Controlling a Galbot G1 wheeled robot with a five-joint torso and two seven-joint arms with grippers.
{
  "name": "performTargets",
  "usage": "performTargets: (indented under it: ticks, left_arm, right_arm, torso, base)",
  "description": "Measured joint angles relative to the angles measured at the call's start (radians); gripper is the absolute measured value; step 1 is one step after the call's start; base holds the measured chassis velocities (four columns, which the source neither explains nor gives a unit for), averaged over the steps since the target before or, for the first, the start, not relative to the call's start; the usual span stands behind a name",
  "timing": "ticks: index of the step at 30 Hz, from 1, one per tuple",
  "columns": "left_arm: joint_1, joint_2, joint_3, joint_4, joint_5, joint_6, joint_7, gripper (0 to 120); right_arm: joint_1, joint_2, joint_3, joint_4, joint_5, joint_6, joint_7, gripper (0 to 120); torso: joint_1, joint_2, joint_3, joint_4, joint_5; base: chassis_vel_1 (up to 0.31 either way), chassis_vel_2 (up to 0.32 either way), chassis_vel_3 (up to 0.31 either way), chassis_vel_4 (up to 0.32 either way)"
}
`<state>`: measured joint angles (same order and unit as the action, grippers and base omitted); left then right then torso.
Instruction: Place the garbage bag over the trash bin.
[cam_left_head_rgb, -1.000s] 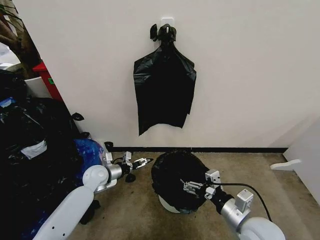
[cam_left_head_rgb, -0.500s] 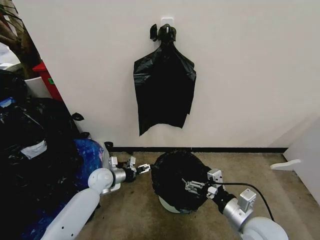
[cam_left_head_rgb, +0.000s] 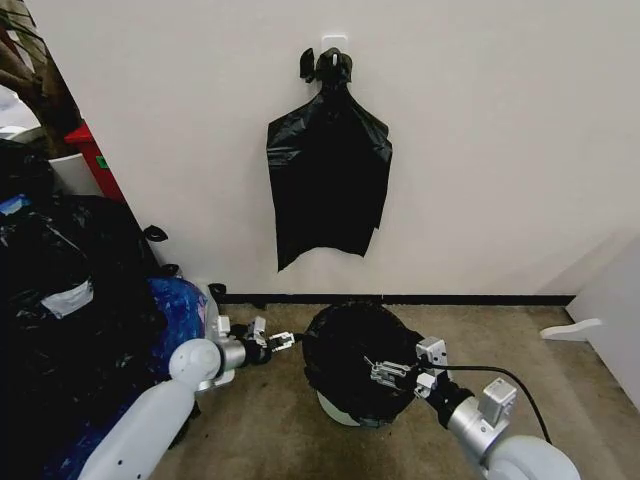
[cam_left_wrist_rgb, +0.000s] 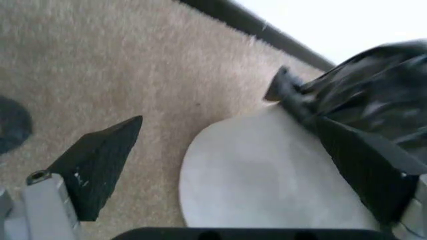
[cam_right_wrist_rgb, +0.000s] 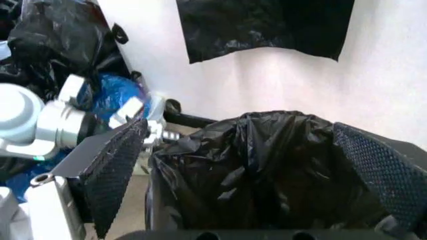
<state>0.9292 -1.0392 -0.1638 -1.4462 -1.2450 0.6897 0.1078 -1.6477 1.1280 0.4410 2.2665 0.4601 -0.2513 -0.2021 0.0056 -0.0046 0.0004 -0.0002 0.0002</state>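
Note:
The black garbage bag (cam_left_head_rgb: 352, 352) is draped over the trash bin (cam_left_head_rgb: 336, 411), and a strip of the bin's white wall shows below the bag's hem. My left gripper (cam_left_head_rgb: 279, 342) hangs open just left of the bin, low beside its wall. In the left wrist view the white bin (cam_left_wrist_rgb: 260, 185) and the bag's hem (cam_left_wrist_rgb: 373, 95) lie ahead of the spread fingers (cam_left_wrist_rgb: 100, 165). My right gripper (cam_left_head_rgb: 385, 372) is open at the bag's near right side. Its wrist view looks into the bag's crinkled mouth (cam_right_wrist_rgb: 267, 170) between the wide-apart fingers (cam_right_wrist_rgb: 113, 165).
A flat bunch of black bags (cam_left_head_rgb: 330, 185) hangs from a wall hook straight behind the bin. A big heap of black bags (cam_left_head_rgb: 60, 300) and a blue bag (cam_left_head_rgb: 176, 300) crowd the left side. A white object (cam_left_head_rgb: 575, 328) lies at the right. Carpet surrounds the bin.
My left gripper has dropped a little lower beside the bin's left side. The right gripper has barely shifted at the bag.

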Motion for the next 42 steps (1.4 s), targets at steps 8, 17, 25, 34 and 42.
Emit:
performTargets:
  ticks: [8, 17, 25, 34, 42]
  left_arm:
    - [-0.049, -0.026, 0.028, 0.022, -0.022, -0.003, 0.028, 100]
    - [-0.099, -0.083, 0.082, 0.082, 0.044, 0.017, 0.021, 100]
    - [-0.103, -0.114, 0.095, 0.134, 0.112, 0.038, -0.004, 100]
    - [-0.079, -0.108, 0.086, 0.121, 0.16, 0.047, -0.014, 100]
    - [-0.032, -0.043, 0.02, 0.043, 0.115, 0.047, -0.017, 100]
  right_arm:
    - [0.001, 0.003, -0.012, 0.002, -0.009, 0.002, -0.003, 100]
    - [-0.002, 0.003, -0.007, -0.002, -0.007, 0.001, -0.002, 100]
    - [0.004, 0.004, -0.015, -0.01, -0.007, 0.001, -0.002, 100]
    - [0.001, 0.0, -0.011, -0.002, -0.005, 0.001, 0.0, 100]
    - [0.0, 0.01, -0.025, 0.006, -0.007, 0.001, 0.003, 100]
  torso:
    - [0.0, 0.0, 0.0, -0.0005, -0.0002]
    - [0.0, 0.0, 0.0, -0.0006, 0.0001]
    - [0.0, 0.0, 0.0, -0.0004, 0.0001]
    - [0.0, 0.0, 0.0, -0.0005, 0.0]
    - [0.0, 0.0, 0.0, -0.0004, 0.0]
  base:
    - [0.0, 0.0, 0.0, 0.0]
    - [0.0, 0.0, 0.0, 0.0]
    - [0.0, 0.0, 0.0, 0.0]
    - [0.0, 0.0, 0.0, 0.0]
    - [0.0, 0.0, 0.0, 0.0]
